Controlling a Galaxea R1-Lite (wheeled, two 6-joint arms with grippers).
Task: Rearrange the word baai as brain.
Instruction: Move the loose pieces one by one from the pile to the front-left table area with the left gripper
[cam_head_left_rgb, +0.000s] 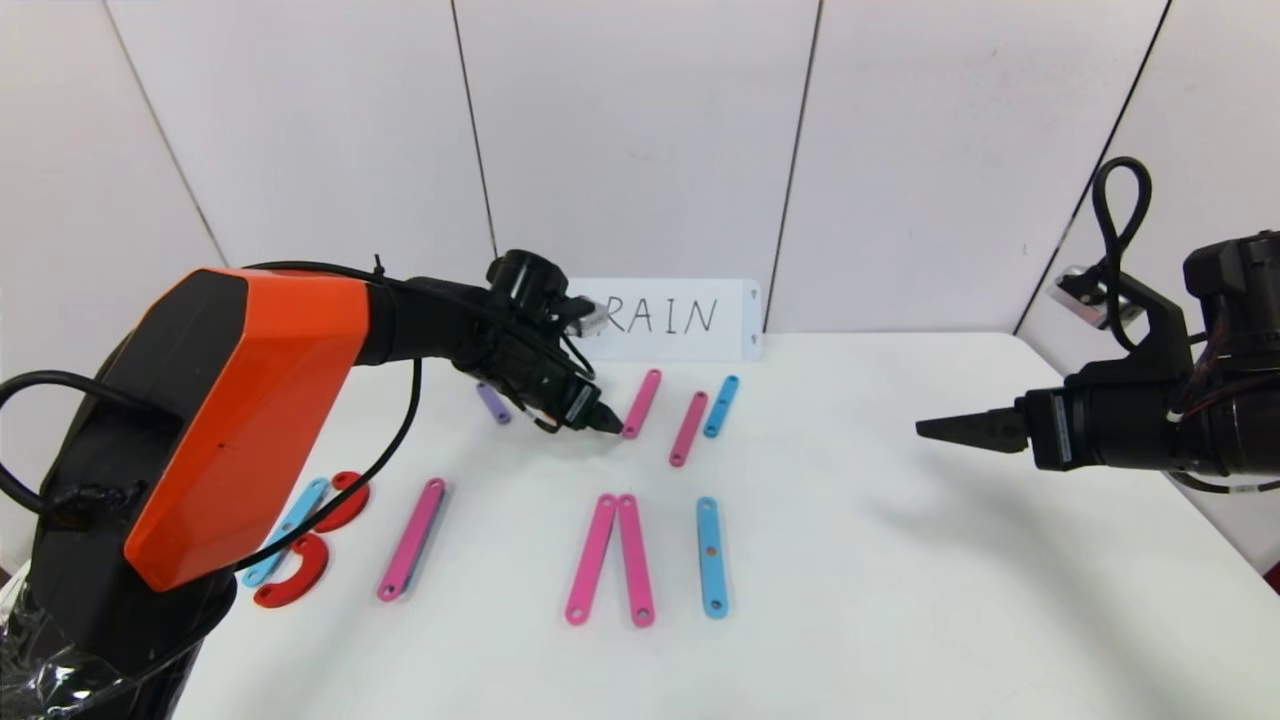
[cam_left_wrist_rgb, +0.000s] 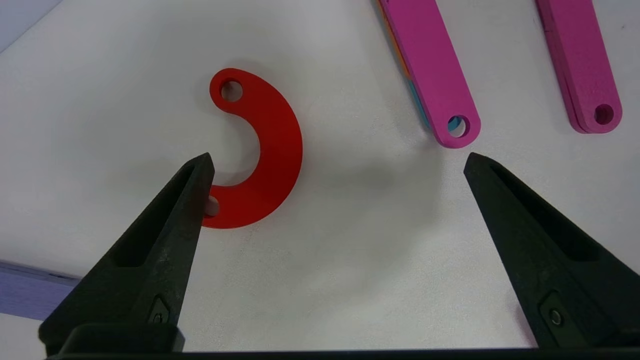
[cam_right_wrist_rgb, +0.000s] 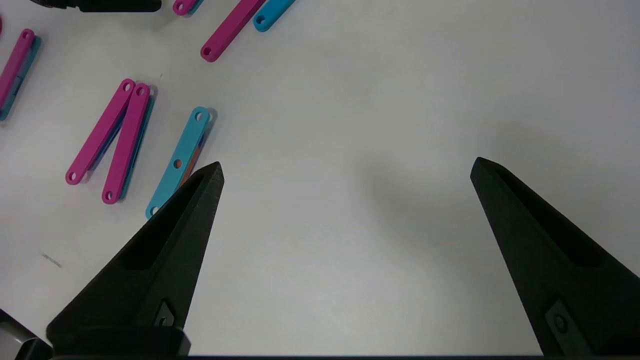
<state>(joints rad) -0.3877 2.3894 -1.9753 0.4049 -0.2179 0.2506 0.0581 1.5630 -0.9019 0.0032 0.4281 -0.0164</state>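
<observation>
Two red C-shaped curves (cam_head_left_rgb: 340, 500) lay at the table's (cam_head_left_rgb: 900, 600) near left beside a blue strip (cam_head_left_rgb: 288, 530), together reading as a B; next to the right lay a single long pink strip (cam_head_left_rgb: 412, 540), then, farther back, the short purple strip (cam_head_left_rgb: 492, 402).

The left gripper (cam_head_left_rgb: 606, 420) hung low over the far middle of the table, in front of the white card (cam_head_left_rgb: 680, 318) lettered in black; its jaws were spread wide and held nothing. A third red curve (cam_left_wrist_rgb: 272, 150) lay flat on the table beneath it, hidden by the gripper in the head view. This was the relation that mattered: the curve sat off-centre in the gap, one fingertip (cam_left_wrist_rgb: 192, 185) overlapping a holed end while the other finger stood well apart from it; the line between its two holes ran roughly along the fingers, so I judged the jaws would shut across its arc once the wrist shifted to centre it. It looked thin, matte red and hard to get under.

Just right of the gripper lay a far pink strip (cam_head_left_rgb: 641, 403), then a second pink strip (cam_head_left_rgb: 688, 428) and a short blue strip (cam_head_left_rgb: 720, 405), all slanted alike. Nearer the robot, two pink strips (cam_head_left_rgb: 612, 560) met at their far ends like a narrow A, and a long blue strip (cam_head_left_rgb: 710, 556) lay beside them.

The right gripper (cam_head_left_rgb: 930, 428) hovered over bare table well to the right, jaws wide and empty, far from the curve; the left arm was plainly nearer.
</observation>
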